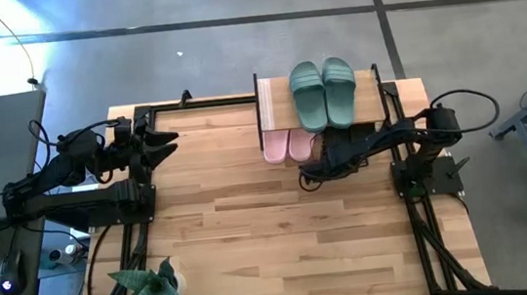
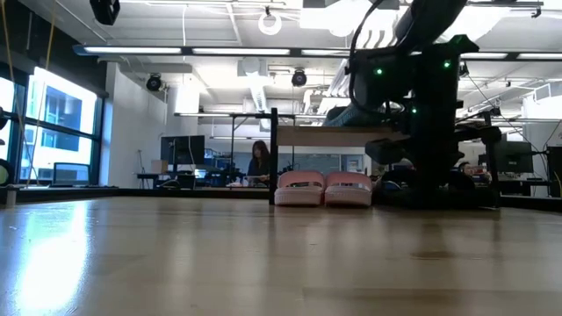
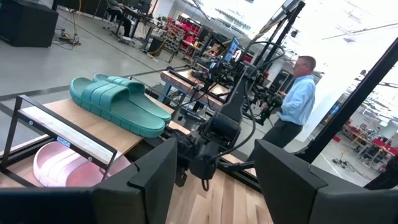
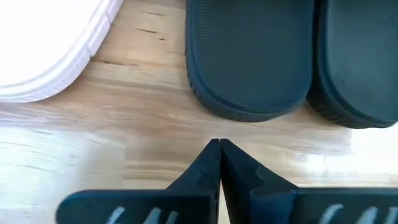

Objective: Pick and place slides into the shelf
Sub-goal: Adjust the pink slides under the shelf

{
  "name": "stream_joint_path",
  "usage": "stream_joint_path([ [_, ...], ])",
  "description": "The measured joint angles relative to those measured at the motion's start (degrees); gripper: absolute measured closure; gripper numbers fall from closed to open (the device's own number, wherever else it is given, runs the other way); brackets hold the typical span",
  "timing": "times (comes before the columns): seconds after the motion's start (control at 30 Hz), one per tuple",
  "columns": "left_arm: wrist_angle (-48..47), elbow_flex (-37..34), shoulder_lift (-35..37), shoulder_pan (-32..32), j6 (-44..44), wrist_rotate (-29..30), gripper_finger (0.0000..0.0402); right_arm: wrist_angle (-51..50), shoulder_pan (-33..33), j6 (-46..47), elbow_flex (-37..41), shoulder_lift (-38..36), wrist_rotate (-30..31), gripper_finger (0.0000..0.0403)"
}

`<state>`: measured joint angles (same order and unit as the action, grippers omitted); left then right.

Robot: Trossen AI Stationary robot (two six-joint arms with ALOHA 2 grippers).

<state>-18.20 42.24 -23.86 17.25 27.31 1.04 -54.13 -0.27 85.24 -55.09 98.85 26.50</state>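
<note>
We see sage green ribbed slides [image 1: 323, 92] paired atop the small wooden-topped shelf [image 1: 276, 98], pink slides [image 1: 288, 145] and black slides [image 4: 249, 59] beneath, right gripper [image 4: 219, 149] fingers pressed together just before the black pair, left gripper [image 1: 169, 144] spread, well apart.

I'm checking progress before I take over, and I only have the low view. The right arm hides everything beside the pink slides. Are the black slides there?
Observer: Yes. The right wrist view shows two black ridged slides lying side by side next to a pink-and-white slide.
Operator: Is the right tool holding one?
Observer: No. The right tool is shut on nothing, just short of the black slides' ends and not touching them.
Operator: And the green pair?
Observer: From above, the two sage green slides lie side by side on the small rack's light wooden top board.
</note>
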Motion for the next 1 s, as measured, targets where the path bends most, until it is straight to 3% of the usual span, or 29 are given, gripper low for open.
stream_joint_path([
  [0.27,0.00,0.00,0.00,-0.02,0.00,0.01,0.0204,-1.59,2.62,0.73,-1.26,0.00,-0.61,0.0403],
  [0.5,0.00,-0.01,0.00,0.00,0.01,0.01,0.0204,-3.64,8.11,-7.45,-7.77,-1.44,-4.52,0.0403],
  [0.73,0.00,-0.01,0.00,0.00,0.01,0.00,0.0204,-9.30,13.36,-10.72,-14.04,-8.39,-1.17,0.0403],
  [1.0,0.00,0.00,0.00,0.00,0.01,0.00,0.0204,-7.21,15.94,-7.99,-12.75,-20.08,3.41,0.0403],
])
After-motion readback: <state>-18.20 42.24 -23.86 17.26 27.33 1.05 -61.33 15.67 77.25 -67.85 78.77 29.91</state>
